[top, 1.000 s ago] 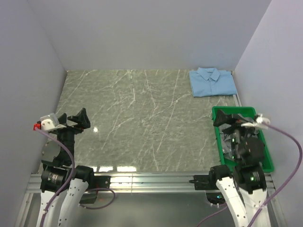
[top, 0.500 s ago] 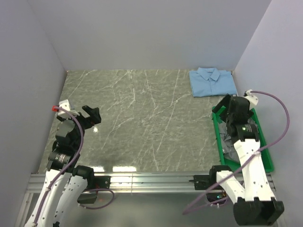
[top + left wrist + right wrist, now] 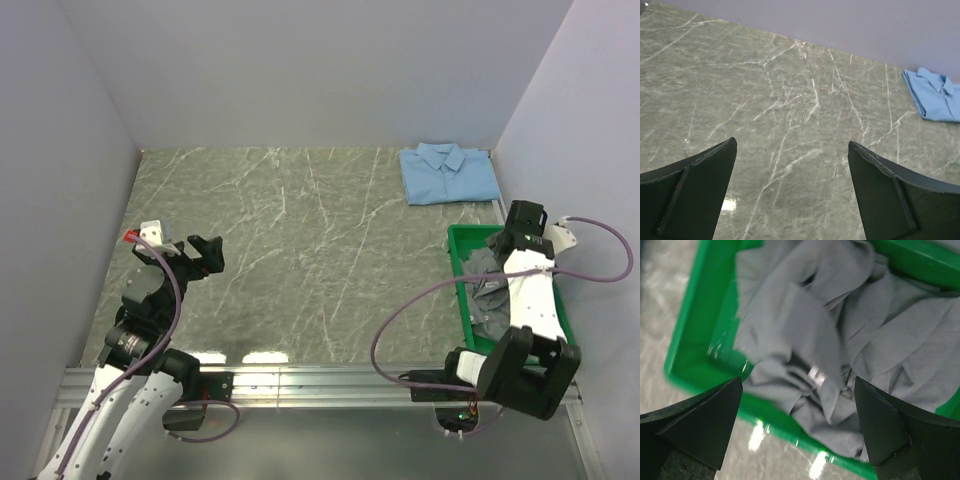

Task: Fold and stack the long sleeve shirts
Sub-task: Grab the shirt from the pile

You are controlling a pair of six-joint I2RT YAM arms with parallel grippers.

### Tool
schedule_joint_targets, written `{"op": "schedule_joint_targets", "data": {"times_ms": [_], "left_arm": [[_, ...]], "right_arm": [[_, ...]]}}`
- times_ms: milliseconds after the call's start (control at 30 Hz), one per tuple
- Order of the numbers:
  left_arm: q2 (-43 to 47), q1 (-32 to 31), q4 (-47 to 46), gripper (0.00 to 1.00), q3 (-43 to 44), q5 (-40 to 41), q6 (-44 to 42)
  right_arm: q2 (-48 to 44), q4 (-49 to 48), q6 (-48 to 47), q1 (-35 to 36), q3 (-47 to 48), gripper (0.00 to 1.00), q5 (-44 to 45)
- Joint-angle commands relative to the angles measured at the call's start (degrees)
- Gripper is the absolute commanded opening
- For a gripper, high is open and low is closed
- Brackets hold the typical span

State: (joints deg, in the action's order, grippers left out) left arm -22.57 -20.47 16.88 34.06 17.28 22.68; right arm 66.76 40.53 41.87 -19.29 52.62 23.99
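The light blue shirt (image 3: 449,172) lies folded at the far right of the table; it also shows in the left wrist view (image 3: 936,95). The grey shirt (image 3: 488,290) lies crumpled in the green tray (image 3: 460,237); the right wrist view looks down on it (image 3: 840,325). My right gripper (image 3: 522,222) is open and empty above the tray's far end, apart from the cloth (image 3: 797,385). My left gripper (image 3: 195,255) is open and empty over the table's left side (image 3: 790,145).
The green tray (image 3: 700,325) stands at the table's right edge, close to the right wall. Grey walls close in the left, back and right sides. A metal rail (image 3: 320,380) runs along the near edge.
My right arm has lowered and swung its gripper to the right over the tray's far end. My left gripper has moved a little right and toward the table's middle.
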Motion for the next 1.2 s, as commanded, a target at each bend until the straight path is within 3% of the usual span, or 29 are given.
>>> {"op": "schedule_joint_targets", "data": {"times_ms": [0, 200, 300, 333, 400, 433, 533, 567, 600, 800, 967, 1167], "left_arm": [[1.73, -1.33, -1.42, 0.99, -0.66, 1.79, -3.08], [2.97, -1.59, -1.42, 0.99, -1.46, 0.82, -4.04], [3.14, -1.94, -1.50, 0.99, -1.54, 1.35, -4.22], [3.23, -1.94, -1.59, 0.99, -1.63, 1.18, -4.31], [3.23, -1.94, -1.59, 0.99, -1.63, 1.27, -4.31], [3.14, -2.03, -1.50, 0.99, -1.55, 1.35, -4.31], [3.06, -2.03, -1.33, 0.99, -1.54, 1.44, -4.31], [2.97, -2.12, -1.50, 0.99, -1.54, 1.53, -4.31], [2.97, -2.12, -1.59, 0.99, -1.63, 1.27, -4.39], [2.97, -3.00, -1.33, 0.99, -1.46, 1.88, -4.04], [2.79, -3.00, -1.07, 0.99, -1.37, 2.50, -3.61], [3.23, -3.00, -0.89, 0.99, -1.54, 3.02, -3.52]], "right_arm": [[4.77, -3.26, 4.18, -3.73, -0.76, 1.00, 0.37], [13.74, -7.65, 7.27, -5.67, -2.26, 0.93, -0.87], [16.81, -12.04, 6.74, -6.46, -4.01, 0.78, -1.04], [18.56, -11.97, 6.91, -6.72, -4.02, 0.67, -1.22], [19.72, -10.49, 7.26, -6.90, -3.58, 0.56, -0.88], [19.64, -9.69, 7.44, -6.90, -3.32, 0.45, -0.35], [15.53, -7.75, 5.95, -6.64, -2.00, 0.29, 1.75], [14.20, -7.49, 5.34, -6.64, -1.56, 0.07, 2.11], [12.79, -7.14, 4.55, -6.55, -0.86, 0.00, 2.20], [2.86, -3.44, -0.19, -1.55, 10.37, 0.00, 5.71], [-3.48, -7.91, -8.54, 11.69, 20.66, 0.00, 11.17], [-3.13, -17.94, -22.78, 24.37, 35.60, 0.00, 0.99]]}}
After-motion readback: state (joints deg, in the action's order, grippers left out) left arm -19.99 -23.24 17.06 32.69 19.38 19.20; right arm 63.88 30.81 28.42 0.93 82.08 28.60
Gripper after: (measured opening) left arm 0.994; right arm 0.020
